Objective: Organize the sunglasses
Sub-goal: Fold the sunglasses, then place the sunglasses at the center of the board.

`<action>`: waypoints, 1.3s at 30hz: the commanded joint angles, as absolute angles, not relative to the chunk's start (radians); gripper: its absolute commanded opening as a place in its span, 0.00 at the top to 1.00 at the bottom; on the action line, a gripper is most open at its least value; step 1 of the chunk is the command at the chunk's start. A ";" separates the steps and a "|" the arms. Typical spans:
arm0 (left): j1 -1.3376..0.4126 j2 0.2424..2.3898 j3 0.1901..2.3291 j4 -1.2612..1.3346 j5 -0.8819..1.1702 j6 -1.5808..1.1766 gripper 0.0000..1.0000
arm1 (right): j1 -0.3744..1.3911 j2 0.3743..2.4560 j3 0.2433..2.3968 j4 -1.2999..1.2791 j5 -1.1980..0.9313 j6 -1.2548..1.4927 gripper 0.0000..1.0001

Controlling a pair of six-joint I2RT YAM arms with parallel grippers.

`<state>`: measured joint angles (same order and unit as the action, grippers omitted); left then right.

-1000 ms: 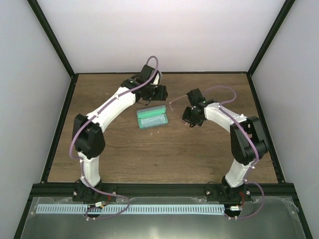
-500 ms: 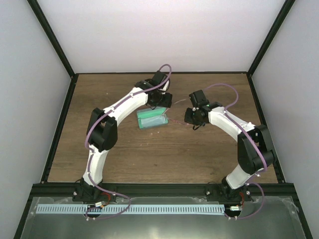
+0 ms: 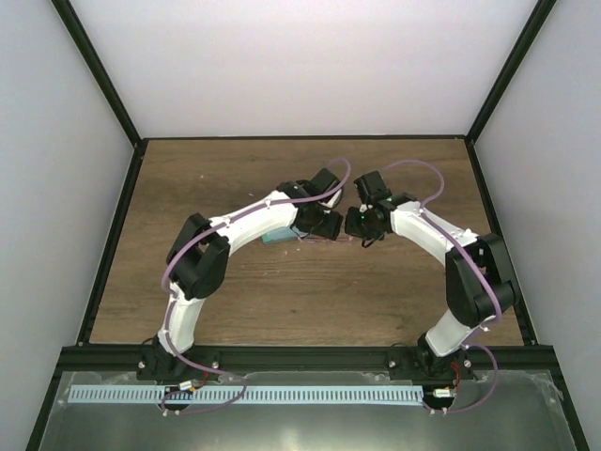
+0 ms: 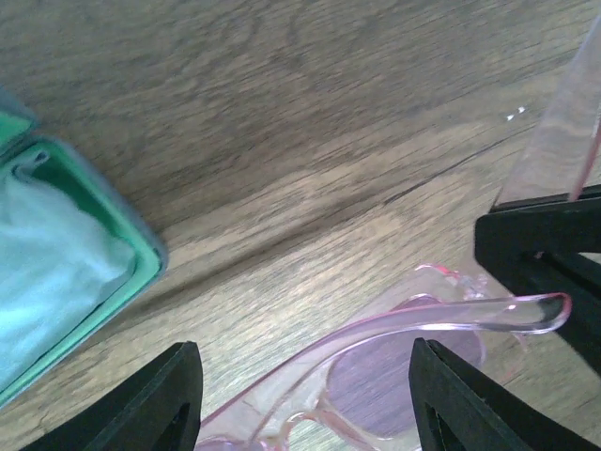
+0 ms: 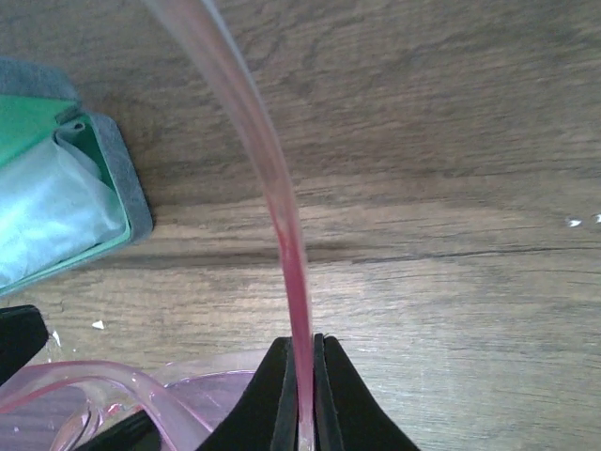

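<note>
I have right pincer [image 5: 302, 381] pinching one sunglasses [image 5: 268, 169] arm | my left pincer [image 4: 305, 399] gapes wide, frame between its fingers [image 4: 169, 399]

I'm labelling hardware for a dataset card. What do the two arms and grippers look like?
Both the left arm and right arm have white rounded links with black joint housings. A purple cable loops along each. The left gripper and right gripper are matte black and taper to blunt tips. No markings are legible.
</note>
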<state>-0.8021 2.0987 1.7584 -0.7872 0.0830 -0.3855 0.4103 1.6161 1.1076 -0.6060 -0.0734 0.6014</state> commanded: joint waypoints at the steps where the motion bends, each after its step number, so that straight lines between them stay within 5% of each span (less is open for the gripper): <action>1: -0.796 2.010 1.664 -0.792 0.099 -0.420 0.39 | 0.395 1.617 1.167 -0.552 -0.084 0.618 0.99; 8: -0.783 1.955 1.740 -0.805 0.077 -0.458 0.37 | 0.394 1.621 1.157 -0.546 -0.105 0.623 0.99; 14: -0.747 1.882 1.740 -0.783 -0.070 -0.583 0.22 | 0.354 1.633 1.156 -0.610 -0.077 0.699 0.99; 25: -0.750 1.857 1.627 -0.748 -0.001 -0.615 0.21 | 0.208 1.702 1.003 -0.678 -0.281 0.876 0.98; 28: -0.750 1.861 1.632 -0.753 0.006 -0.601 0.21 | 0.206 1.707 0.982 -0.682 -0.271 0.883 0.92; 34: -0.754 1.883 1.635 -0.752 0.055 -0.576 0.21 | 0.207 1.684 0.995 -0.696 -0.246 0.889 0.63; 39: -0.771 1.901 1.635 -0.749 0.086 -0.565 0.22 | 0.207 1.609 1.013 -0.739 -0.191 0.868 0.61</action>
